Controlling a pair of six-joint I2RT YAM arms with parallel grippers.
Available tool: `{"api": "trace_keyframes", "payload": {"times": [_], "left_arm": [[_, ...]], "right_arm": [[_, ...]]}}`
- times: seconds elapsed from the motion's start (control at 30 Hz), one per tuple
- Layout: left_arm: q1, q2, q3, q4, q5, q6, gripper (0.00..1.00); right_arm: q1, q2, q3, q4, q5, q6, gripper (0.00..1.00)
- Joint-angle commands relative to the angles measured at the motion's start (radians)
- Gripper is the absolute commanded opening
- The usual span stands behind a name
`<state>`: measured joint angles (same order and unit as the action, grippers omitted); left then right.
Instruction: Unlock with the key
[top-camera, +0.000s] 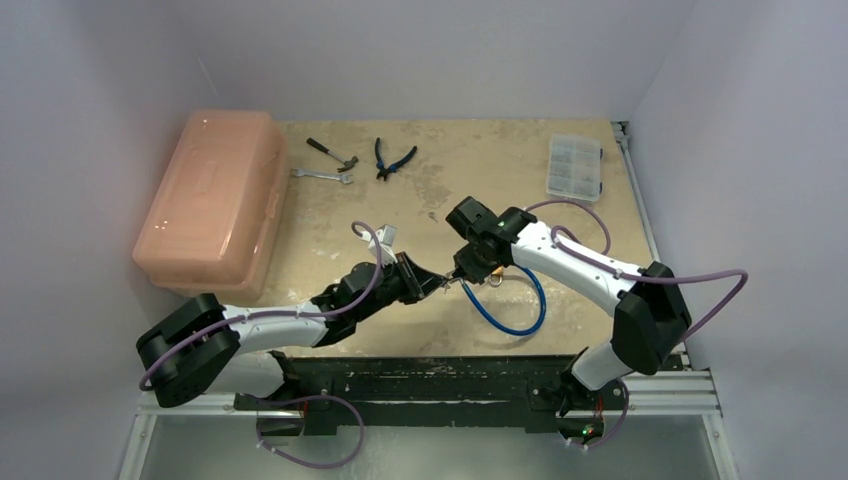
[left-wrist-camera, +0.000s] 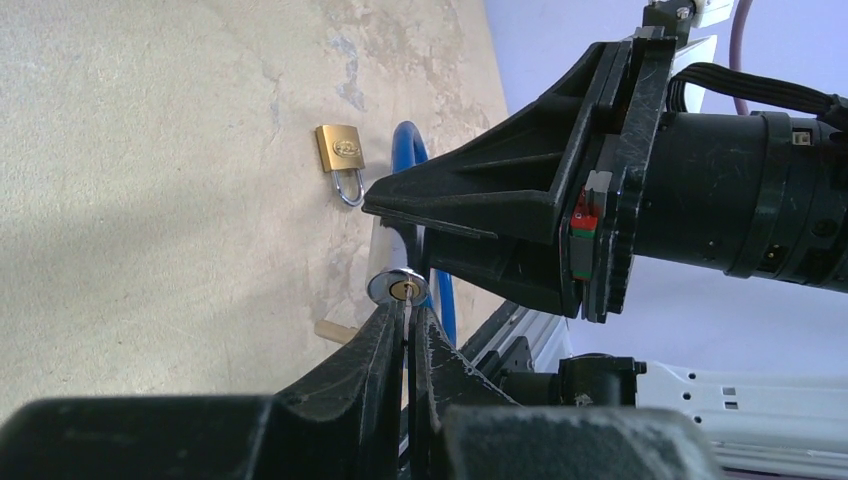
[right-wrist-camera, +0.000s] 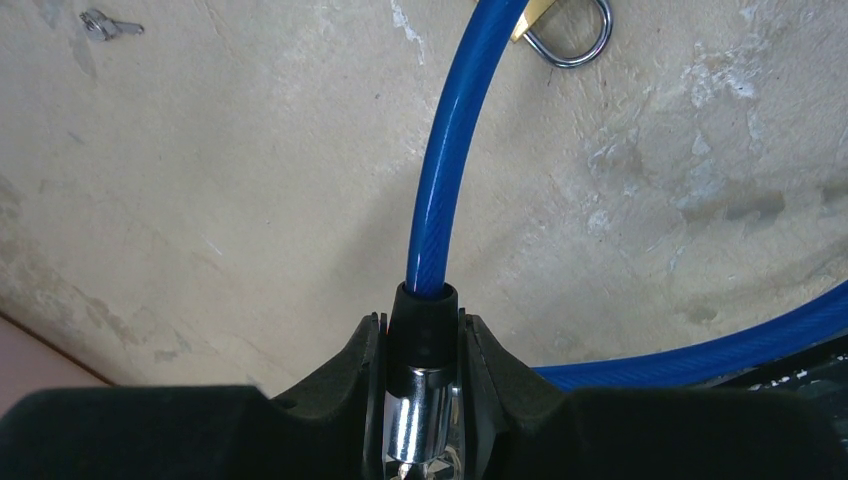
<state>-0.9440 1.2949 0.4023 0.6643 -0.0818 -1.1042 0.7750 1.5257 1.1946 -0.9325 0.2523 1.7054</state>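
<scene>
My left gripper (left-wrist-camera: 408, 312) is shut on the key (left-wrist-camera: 407, 300), a thin silvery blade seen edge-on between the fingers. Its tip is at the brass keyhole in the round chrome face of the cable lock (left-wrist-camera: 397, 287). My right gripper (right-wrist-camera: 424, 330) is shut on that lock's chrome barrel (right-wrist-camera: 425, 405), where the blue cable (right-wrist-camera: 450, 150) leaves through a black collar. In the top view the left gripper (top-camera: 435, 283) and the right gripper (top-camera: 468, 272) meet tip to tip above the cable loop (top-camera: 510, 325).
A small brass padlock (left-wrist-camera: 341, 152) lies on the table just beyond the grippers. A small silvery metal piece (right-wrist-camera: 105, 22) lies farther off. At the back are a pink box (top-camera: 210, 200), a hammer (top-camera: 332, 152), a wrench (top-camera: 322, 175), pliers (top-camera: 393, 160) and a clear organiser (top-camera: 575, 167).
</scene>
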Motion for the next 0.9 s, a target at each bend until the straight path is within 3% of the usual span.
{"api": "trace_keyframes", "payload": {"times": [0.0, 0.57, 0.87], "left_arm": [[-0.006, 0.006, 0.055, -0.064, 0.010, 0.019, 0.00], [-0.006, -0.008, 0.032, -0.069, -0.010, 0.038, 0.00], [-0.006, 0.015, -0.013, 0.079, -0.001, 0.065, 0.00]], "right_arm": [[0.017, -0.012, 0.041, 0.026, -0.057, 0.006, 0.00], [0.018, -0.015, 0.038, 0.033, -0.059, 0.011, 0.00], [0.018, -0.019, 0.025, 0.053, -0.077, 0.015, 0.00]]}}
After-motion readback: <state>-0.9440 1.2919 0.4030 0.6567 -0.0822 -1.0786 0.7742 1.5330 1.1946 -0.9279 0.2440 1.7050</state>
